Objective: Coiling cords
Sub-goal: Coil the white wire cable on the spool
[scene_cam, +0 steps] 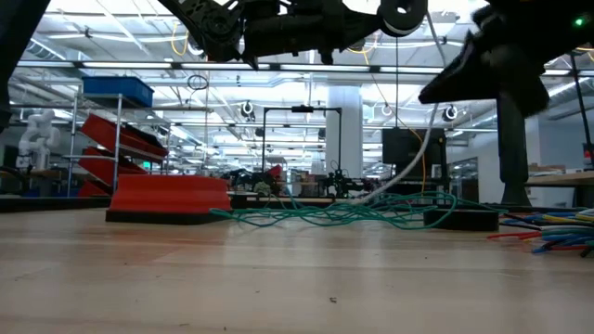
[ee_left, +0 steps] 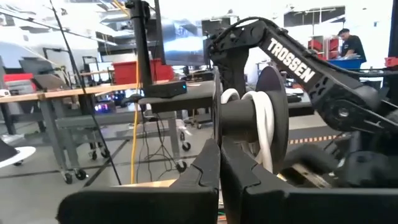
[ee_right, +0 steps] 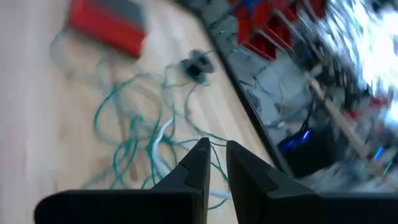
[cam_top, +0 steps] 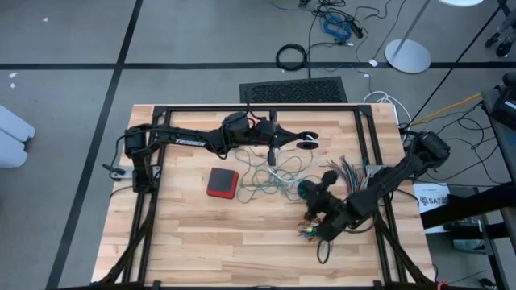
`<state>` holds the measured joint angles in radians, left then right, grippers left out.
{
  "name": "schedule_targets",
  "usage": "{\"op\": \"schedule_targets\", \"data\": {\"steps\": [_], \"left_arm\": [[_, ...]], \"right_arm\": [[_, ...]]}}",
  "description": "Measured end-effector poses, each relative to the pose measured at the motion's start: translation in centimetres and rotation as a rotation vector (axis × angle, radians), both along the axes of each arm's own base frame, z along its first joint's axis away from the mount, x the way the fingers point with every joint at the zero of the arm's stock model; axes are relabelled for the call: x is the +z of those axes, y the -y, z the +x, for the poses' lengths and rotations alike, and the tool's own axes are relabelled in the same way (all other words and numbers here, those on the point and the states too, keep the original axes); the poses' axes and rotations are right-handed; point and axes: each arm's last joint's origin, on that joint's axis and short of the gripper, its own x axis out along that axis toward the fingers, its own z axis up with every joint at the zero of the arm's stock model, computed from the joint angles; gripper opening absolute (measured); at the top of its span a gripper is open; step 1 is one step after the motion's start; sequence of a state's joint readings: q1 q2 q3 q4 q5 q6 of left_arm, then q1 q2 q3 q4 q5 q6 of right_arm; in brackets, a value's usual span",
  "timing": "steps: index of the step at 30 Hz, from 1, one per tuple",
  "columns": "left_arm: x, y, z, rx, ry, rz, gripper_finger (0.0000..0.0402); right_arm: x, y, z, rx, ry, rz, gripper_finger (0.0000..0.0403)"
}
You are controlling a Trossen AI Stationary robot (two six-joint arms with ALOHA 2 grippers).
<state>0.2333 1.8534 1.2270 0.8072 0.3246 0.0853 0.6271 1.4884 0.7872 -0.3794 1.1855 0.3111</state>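
Your left gripper [cam_top: 302, 145], jaws shut on the white-cord spool [ee_left: 258, 127], hangs above the teal-green cord [cam_top: 266, 184] tangled mid-worktop [cam_top: 185, 242]; right gripper [cam_top: 314, 211], jaws nearly closed and empty, sits beside it.

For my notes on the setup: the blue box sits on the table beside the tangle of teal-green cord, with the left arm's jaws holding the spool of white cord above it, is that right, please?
Not quite: the box is red, not blue, as the high view shows. The rest holds: it sits on the table beside the teal-green cord, and the left gripper has its jaws shut on the spool wound with white cord, raised above.
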Motion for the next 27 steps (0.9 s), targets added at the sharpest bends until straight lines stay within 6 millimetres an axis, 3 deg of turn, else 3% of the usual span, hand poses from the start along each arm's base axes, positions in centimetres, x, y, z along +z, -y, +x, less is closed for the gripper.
{"op": "schedule_targets", "data": {"steps": [6, 11, 18, 23, 27], "left_arm": [[-0.5, 0.0, 0.1, -0.01, -0.053, -0.011, 0.0], [-0.6, 0.0, 0.1, -0.012, -0.066, -0.015, 0.0], [-0.9, 0.0, 0.1, -0.028, -0.097, -0.069, 0.0], [-0.9, -0.3, 0.0, -0.029, -0.102, -0.116, 0.0], [-0.9, -0.4, 0.0, -0.043, -0.106, -0.139, 0.0]], "right_arm": [[0.8, -0.9, 2.5, 0.167, -0.401, -0.341, 0.0046], [2.4, 0.5, 4.3, 0.12, -0.66, -0.259, 0.0086], [1.3, 0.7, 5.1, 0.149, -1.021, -0.283, 0.0165], [0.5, -0.1, 4.7, 0.224, -1.147, -0.384, 0.0171], [0.3, 0.7, 4.4, 0.177, -1.217, -0.427, 0.0161]]}}
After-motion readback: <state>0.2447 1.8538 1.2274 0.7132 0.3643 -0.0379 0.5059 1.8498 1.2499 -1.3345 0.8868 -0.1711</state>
